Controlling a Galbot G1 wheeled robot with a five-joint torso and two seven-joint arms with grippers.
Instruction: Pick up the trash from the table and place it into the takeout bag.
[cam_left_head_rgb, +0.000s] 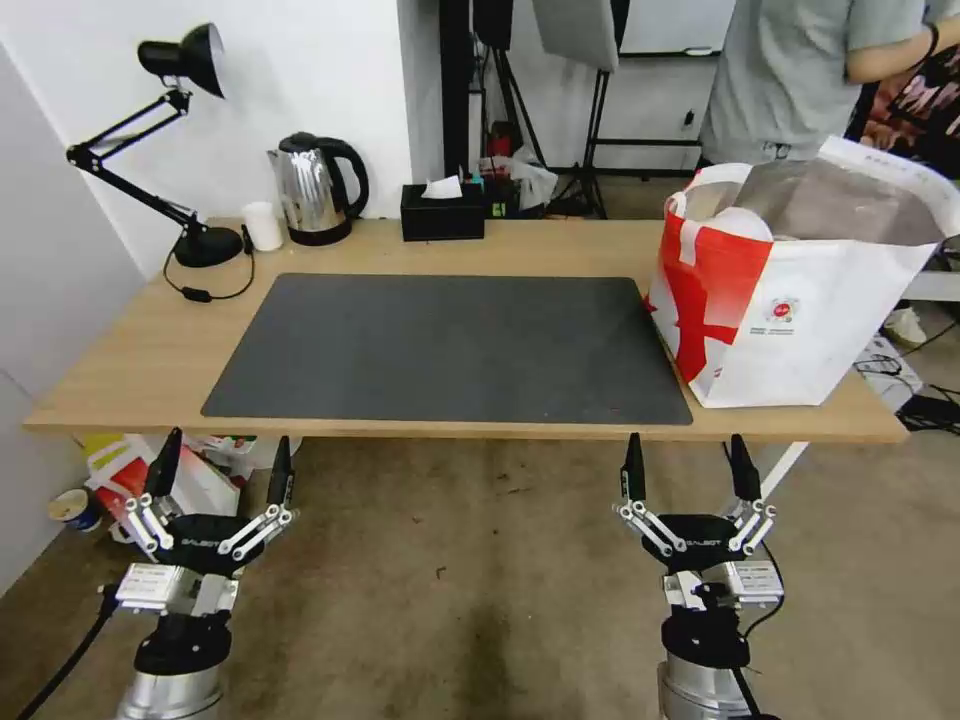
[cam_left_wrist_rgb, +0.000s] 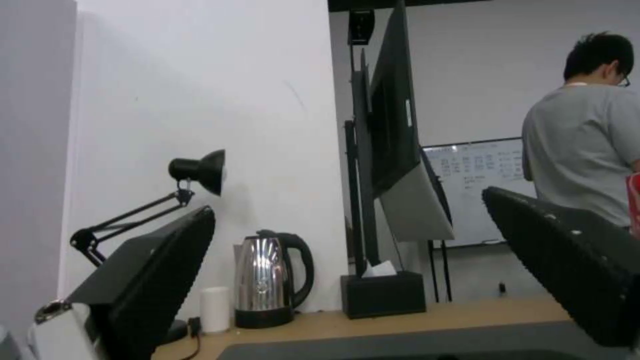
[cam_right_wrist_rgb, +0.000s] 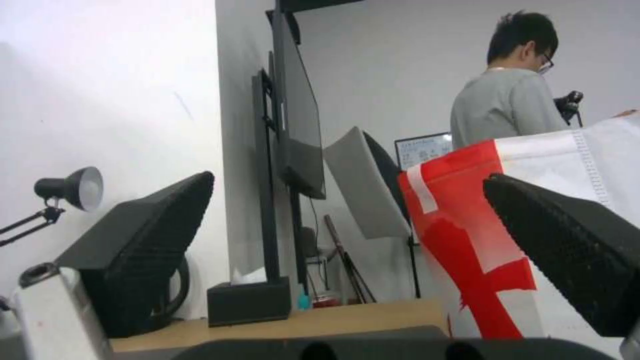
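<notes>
The takeout bag (cam_left_head_rgb: 800, 310), white with broad red bands and a foil lining, stands open on the right end of the light-wood table (cam_left_head_rgb: 150, 350). It also shows in the right wrist view (cam_right_wrist_rgb: 467, 225). A white rounded shape (cam_left_head_rgb: 740, 222) lies inside its mouth; I cannot tell which piece of trash it is. No trash lies on the dark grey mat (cam_left_head_rgb: 450, 350). My left gripper (cam_left_head_rgb: 227, 445) (cam_left_wrist_rgb: 348, 201) and right gripper (cam_left_head_rgb: 685, 447) (cam_right_wrist_rgb: 348, 177) both hang open and hold nothing, below and in front of the table's near edge.
Along the table's back edge stand a black desk lamp (cam_left_head_rgb: 190, 240), a small white cup (cam_left_head_rgb: 263, 225), a steel kettle (cam_left_head_rgb: 315, 190) and a black tissue box (cam_left_head_rgb: 442, 210). Boxes (cam_left_head_rgb: 200, 470) and a paper cup (cam_left_head_rgb: 72, 508) sit on the floor under the left end.
</notes>
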